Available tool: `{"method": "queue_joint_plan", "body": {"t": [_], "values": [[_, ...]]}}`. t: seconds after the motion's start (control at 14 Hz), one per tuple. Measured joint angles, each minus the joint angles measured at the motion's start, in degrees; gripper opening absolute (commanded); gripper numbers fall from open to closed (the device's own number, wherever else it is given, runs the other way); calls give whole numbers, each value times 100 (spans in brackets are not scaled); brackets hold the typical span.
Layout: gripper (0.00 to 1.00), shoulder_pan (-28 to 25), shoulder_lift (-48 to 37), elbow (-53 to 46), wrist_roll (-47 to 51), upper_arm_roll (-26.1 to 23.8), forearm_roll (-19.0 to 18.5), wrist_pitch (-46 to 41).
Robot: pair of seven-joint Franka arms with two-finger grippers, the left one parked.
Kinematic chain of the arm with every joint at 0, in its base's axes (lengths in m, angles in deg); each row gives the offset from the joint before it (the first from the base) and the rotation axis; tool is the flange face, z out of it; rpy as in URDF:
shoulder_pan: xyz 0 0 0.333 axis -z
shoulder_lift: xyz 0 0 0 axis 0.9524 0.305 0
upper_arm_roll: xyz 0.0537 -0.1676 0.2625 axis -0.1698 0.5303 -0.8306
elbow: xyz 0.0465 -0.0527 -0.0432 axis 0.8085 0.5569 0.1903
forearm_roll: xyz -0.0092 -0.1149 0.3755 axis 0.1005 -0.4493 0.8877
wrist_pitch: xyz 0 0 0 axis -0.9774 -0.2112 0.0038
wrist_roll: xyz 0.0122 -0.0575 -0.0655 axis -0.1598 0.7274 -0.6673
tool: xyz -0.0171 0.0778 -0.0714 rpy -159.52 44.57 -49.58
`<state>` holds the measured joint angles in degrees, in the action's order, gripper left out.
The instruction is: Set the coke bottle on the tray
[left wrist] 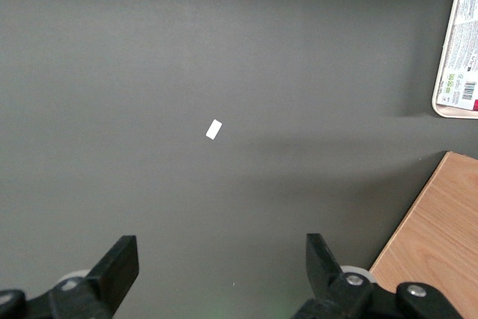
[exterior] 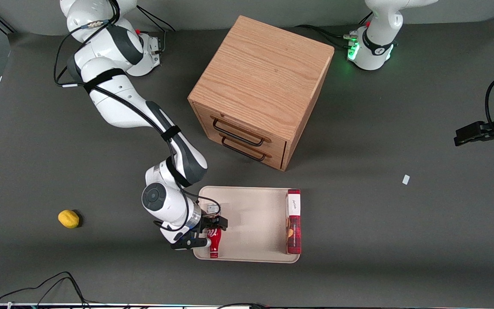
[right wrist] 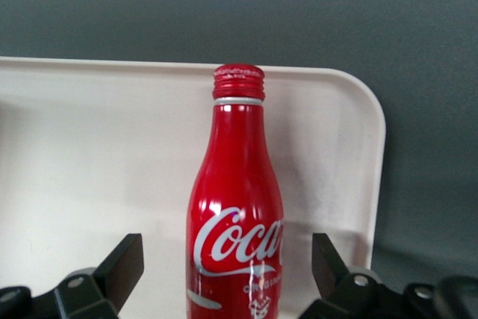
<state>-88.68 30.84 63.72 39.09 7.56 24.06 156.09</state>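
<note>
The slim red metal coke bottle with white script logo lies flat inside the flat beige rectangular tray, in the tray corner nearest the front camera at the working arm's end. Its cap points toward the front camera, at 6 o'clock in the front view, close to the low raised rim. The bottle body rests on the tray floor.

The tool sits over the bottle's base half. In the right wrist view the tool has its two black fingers spread, one on each side of the bottle, with a visible gap between each pad and the red wall. Nothing is pinched.

Handling judgement: the bottle appears rigid, smooth and glossy, so it is likely slippery under the pads and free to roll on its round side. It is probably light. If regrasping is required, take hold across the straight lower body at the logo, not the tapered neck.

A flat red-and-white box lies along the tray edge toward the parked arm's end, well apart from the bottle. The wooden two-drawer cabinet stands at 12 o'clock from the tray. The placement appears essentially complete.
</note>
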Motion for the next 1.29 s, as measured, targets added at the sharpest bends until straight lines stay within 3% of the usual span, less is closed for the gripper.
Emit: {"method": "queue_joint_plan", "body": {"t": [0.29, 0.5, 0.93, 1.29], "values": [[100, 11, -120, -46, -1, 1, 0, -14], [100, 127, -758, 139, -7, 11, -1, -495], [100, 892, -3025, 1307, -348, 18, -1, -2539], [100, 1166, -5086, 3232, -615, 396, -4, -3043]]}}
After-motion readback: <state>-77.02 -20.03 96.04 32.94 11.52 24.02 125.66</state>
